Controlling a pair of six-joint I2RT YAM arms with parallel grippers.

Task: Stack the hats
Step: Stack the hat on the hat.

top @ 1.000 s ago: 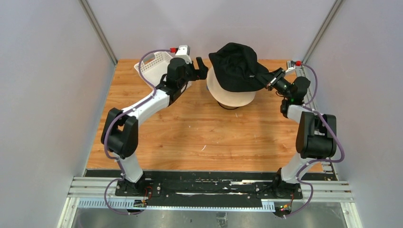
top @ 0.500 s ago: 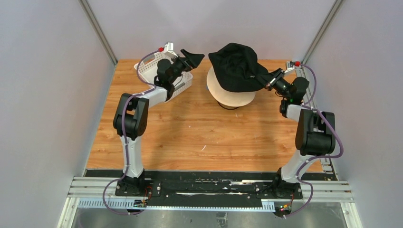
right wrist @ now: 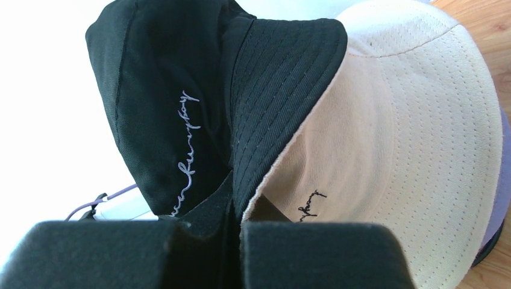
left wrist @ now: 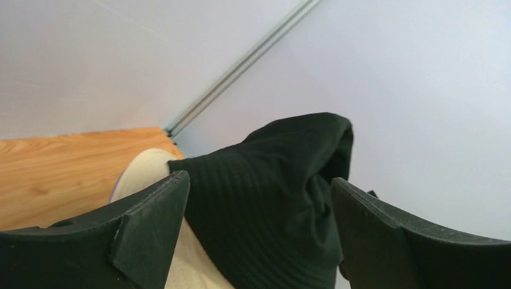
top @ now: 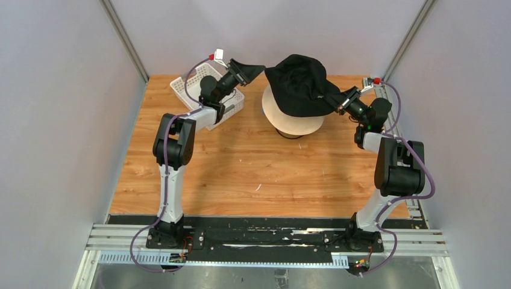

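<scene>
Because the black hat (top: 298, 84) is soft woven cloth, it folds wherever nothing supports it. Its crown is crumpled and it lies askew, draped over the top of the beige hat (top: 293, 124), not yet seated on it. The pile stands at the far middle of the table (top: 241, 174), and a sliver of a lavender hat (right wrist: 505, 174) shows beneath the beige brim in the right wrist view. Right gripper (right wrist: 236, 226): clamped fully down on the black hat's stitched brim at the pile's right side. Left gripper (top: 250, 69): jaws spread wide, holding nothing, raised just left of the pile and aimed at the black hat, with the white basket (top: 194, 85) behind it. Judgement: the hat is light, limp and not fragile. The ribbed, row-stitched brim looks like its firmest part and should give the pads purchase, whereas a pinch on the crown would only bunch the cloth. With one edge held, the opposite side droops, so a second hold on the brim's left edge looks best for spreading the opening and drawing it down squarely. Cloth on cloth may drag, so the beige hat underneath could shift.
</scene>
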